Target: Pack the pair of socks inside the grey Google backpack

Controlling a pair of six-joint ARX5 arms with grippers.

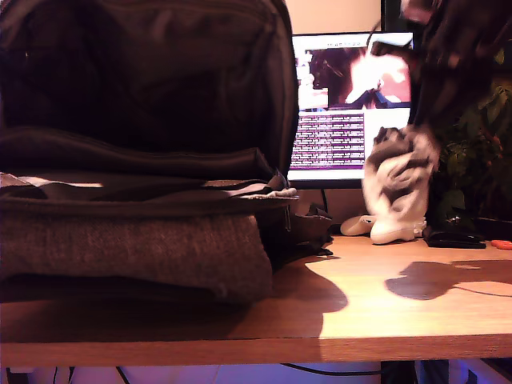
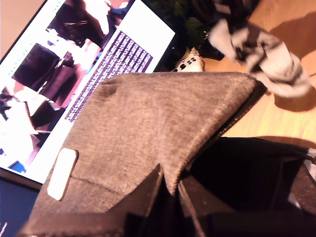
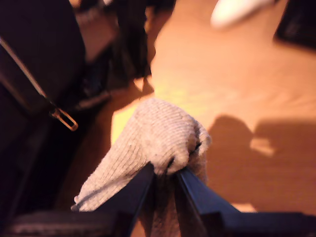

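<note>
The grey Google backpack (image 1: 136, 240) lies at the exterior view's left, its flap raised and the dark lining showing. My first gripper (image 2: 170, 180) is shut on the edge of that grey flap (image 2: 158, 128), near the white patch (image 2: 61, 173). The pair of socks (image 1: 398, 178), a light-grey and whitish bundle, hangs in the air at the exterior view's right, above the table. My second gripper (image 3: 165, 173) is shut on the socks (image 3: 158, 138), and its dark, blurred arm (image 1: 444, 64) reaches down from above. The first wrist view shows the socks (image 2: 261, 49) beyond the flap. The backpack's dark side (image 3: 34, 74) is beside them.
A lit monitor (image 1: 336, 104) stands behind the backpack. White controllers (image 1: 376, 228) and a flat black object (image 1: 452, 238) lie on the wooden table (image 1: 360, 312) under the socks. A plant (image 1: 480, 152) stands at the exterior view's right edge.
</note>
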